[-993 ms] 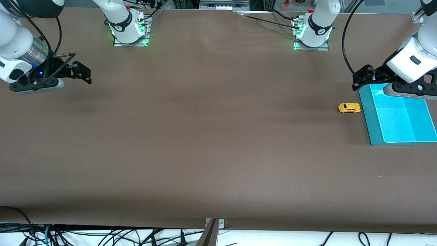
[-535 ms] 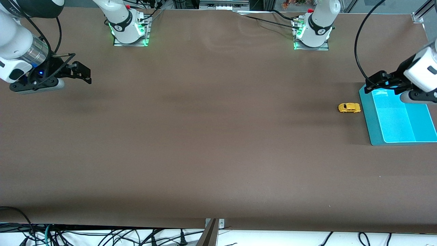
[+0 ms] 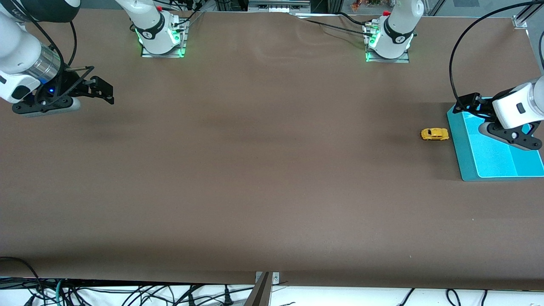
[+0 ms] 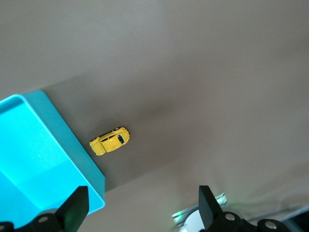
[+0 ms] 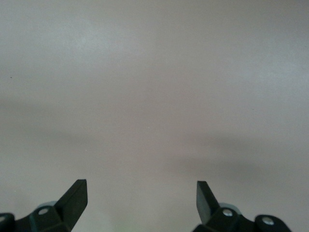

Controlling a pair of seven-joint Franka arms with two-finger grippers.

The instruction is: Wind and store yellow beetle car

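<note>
The yellow beetle car (image 3: 434, 134) sits on the brown table (image 3: 263, 170) just beside the blue tray (image 3: 493, 157), apart from my left gripper (image 3: 467, 102), whose jaws hang wide open and empty over the tray's corner. My right gripper (image 3: 100, 91) waits at the right arm's end of the table, jaws wide apart, holding nothing.
</note>
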